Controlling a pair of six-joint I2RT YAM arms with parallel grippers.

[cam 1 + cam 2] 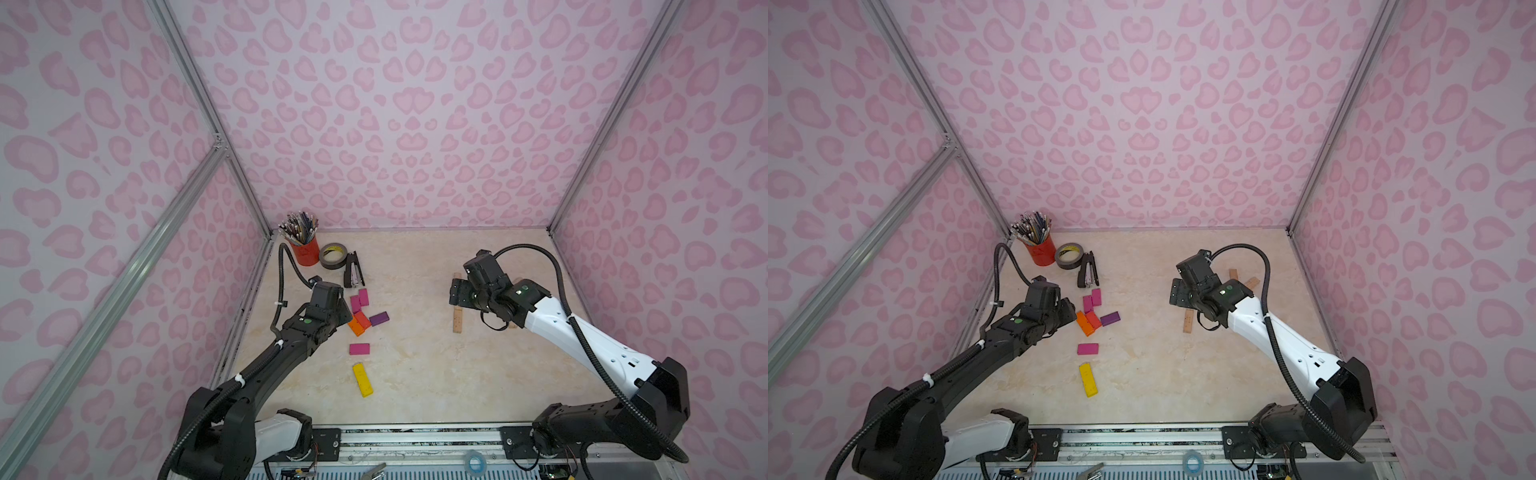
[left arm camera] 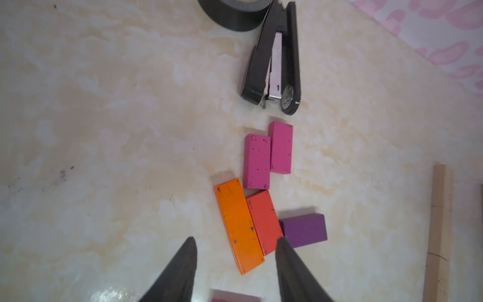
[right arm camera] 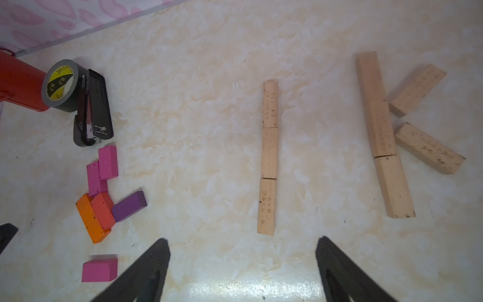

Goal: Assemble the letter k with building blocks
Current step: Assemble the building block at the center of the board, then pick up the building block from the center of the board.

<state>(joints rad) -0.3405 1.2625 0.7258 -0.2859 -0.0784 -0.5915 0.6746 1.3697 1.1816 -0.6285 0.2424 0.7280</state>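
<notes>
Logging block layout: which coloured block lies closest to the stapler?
The lighter pink block; its end almost reaches the stapler, while the darker magenta block alongside sits farther.

top views: high, front, facing down — whole table (image 1: 415, 374) | wrist views: low, close — sharing stapler (image 2: 258, 60), orange block (image 2: 237, 224)

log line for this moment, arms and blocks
left gripper: open, empty, above table short of orange block | right gripper: open, empty | wooden k: laid out | wooden row: three blocks end to end
</notes>
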